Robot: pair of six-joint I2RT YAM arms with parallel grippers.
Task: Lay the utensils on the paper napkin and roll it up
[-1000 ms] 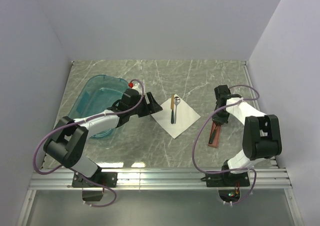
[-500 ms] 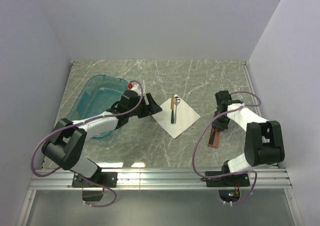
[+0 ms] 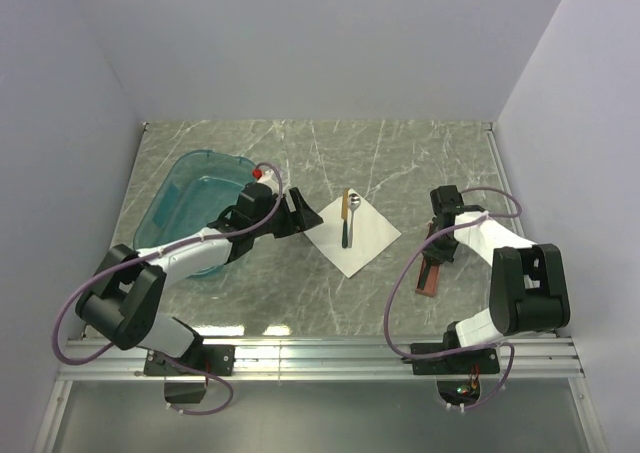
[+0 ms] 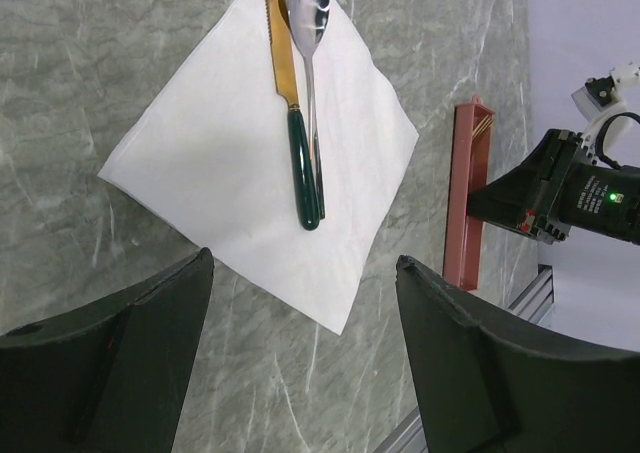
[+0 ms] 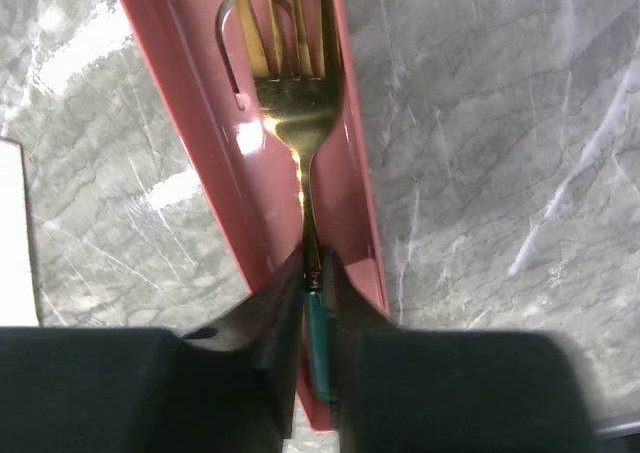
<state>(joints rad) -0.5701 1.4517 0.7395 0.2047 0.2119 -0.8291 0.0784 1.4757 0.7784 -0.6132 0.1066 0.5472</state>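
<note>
item 1, paper napkin [image 4: 210, 163]: thin white square, matte, lying flat and turned like a diamond on the table [image 3: 400, 163] at centre. the top view shows two slim utensils on it. the left wrist view shows them lying side by side and touching.
item 2, knife [image 4: 300, 163]: gold serrated blade, glossy dark green handle, on the napkin's far half.
item 3, spoon [image 4: 311, 13]: polished silver bowl and stem, just beside the knife, its bowl at the napkin's far corner.
item 4, fork [image 5: 293, 103]: gold tines and neck, green handle. seen clearly only in the right wrist view, lying lengthwise inside the tray [image 5: 190, 123].
item 5, tray: long, narrow, reddish-brown, smooth plastic with raised walls and a slot near the tines; well to the right of the napkin.
item 6, right gripper [image 5: 318, 303]: black fingers pressed together on the fork where neck meets handle. the top view hides this grip under the wrist.
item 7, left gripper [image 4: 300, 353]: two broad black fingers standing wide apart, holding nothing, at the napkin's near-left edge.
item 8, tub [image 3: 190, 198]: translucent teal, rounded rectangle, far left.
item 9, table: grey-green, marble-veined, faint sheen.
</note>
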